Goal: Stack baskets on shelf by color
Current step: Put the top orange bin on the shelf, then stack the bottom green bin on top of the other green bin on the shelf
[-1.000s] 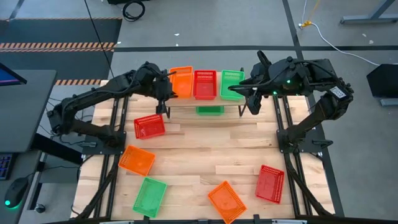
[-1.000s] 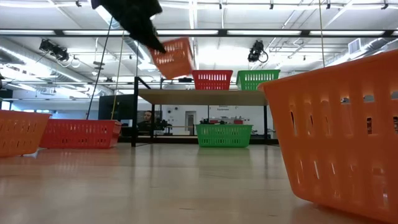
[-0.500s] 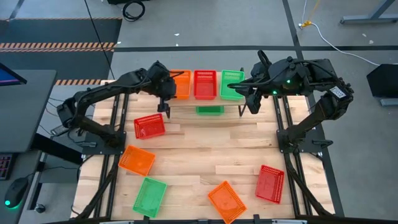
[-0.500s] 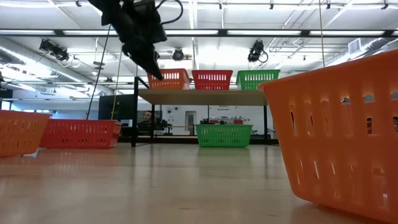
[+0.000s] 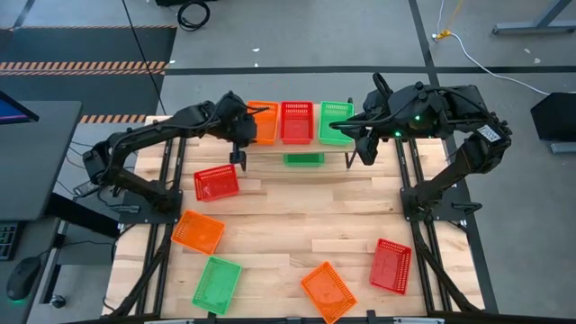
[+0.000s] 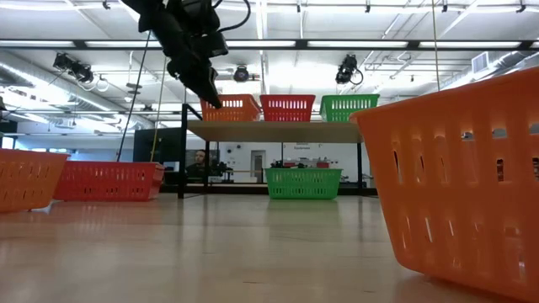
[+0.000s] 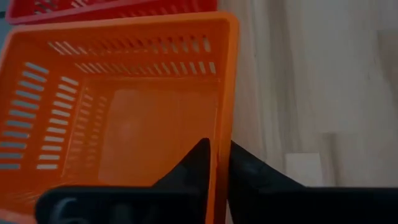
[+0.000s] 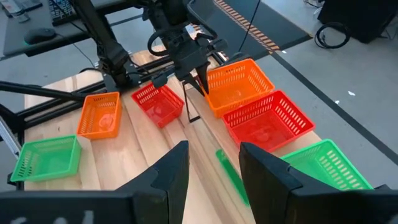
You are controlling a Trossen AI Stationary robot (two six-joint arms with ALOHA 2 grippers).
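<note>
On the shelf (image 6: 278, 130) stand an orange basket (image 5: 264, 120), a red basket (image 5: 297, 121) and a green basket (image 5: 336, 121) in a row, each on its bottom. My left gripper (image 7: 219, 155) is at the orange basket's front wall, starting to open. My right gripper (image 8: 214, 155) hovers open above the shelf's right end, near the green basket, with nothing between its fingers. Another green basket (image 6: 303, 183) sits on the table under the shelf. My left gripper has the orange basket's front wall (image 7: 221, 134) between its fingers, one finger inside the basket (image 7: 198, 158) and one outside. The fingers come slanting down from the table's left side. The basket stands level with its bottom on the shelf's left end.
Loose baskets lie on the table: red (image 5: 217, 183) near the shelf's left leg, orange (image 5: 198, 230) and green (image 5: 217, 283) at the near left, orange (image 5: 328, 290) and red (image 5: 391, 265) at the near right. The table's middle is bare wood.
My left gripper has come down and toward the shelf with the orange basket. The basket hung tilted above the shelf's left end a second ago; it now stands level on the shelf beside the red one.
</note>
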